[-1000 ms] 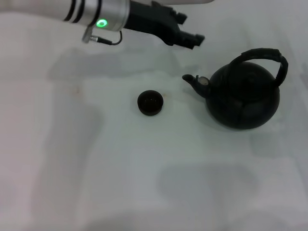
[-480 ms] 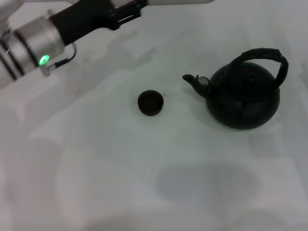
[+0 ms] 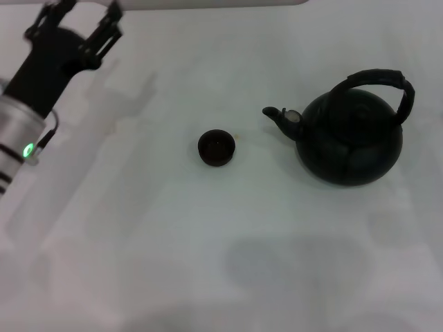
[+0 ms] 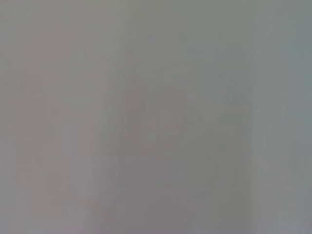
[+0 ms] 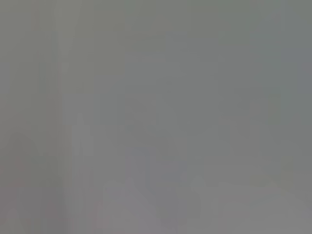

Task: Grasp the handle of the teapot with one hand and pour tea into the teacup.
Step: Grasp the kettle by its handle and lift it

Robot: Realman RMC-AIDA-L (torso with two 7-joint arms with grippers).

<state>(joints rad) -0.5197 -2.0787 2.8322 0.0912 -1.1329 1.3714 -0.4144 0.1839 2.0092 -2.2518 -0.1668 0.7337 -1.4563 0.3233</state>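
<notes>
In the head view the round matte-black teapot (image 3: 349, 142) stands upright on the right of the white table, its short spout (image 3: 277, 116) pointing left. Its thick black arched handle (image 3: 384, 77) stands free over the top. The tiny black teacup (image 3: 216, 148) sits left of the spout, apart from it, with a dark reddish inside. A small amber drop of tea (image 3: 237, 136) lies beside the cup. My left gripper (image 3: 79, 14) is open and empty at the far left back, far from both. The right gripper is out of view. Both wrist views show only blank grey.
The white table surface (image 3: 208, 263) spreads around the cup and teapot. My left arm's silver wrist with a green light (image 3: 28, 149) crosses the left edge. Nothing else stands on the table.
My left arm has swung from the back centre near the teapot's spout over to the far left. The teapot and teacup have not moved.
</notes>
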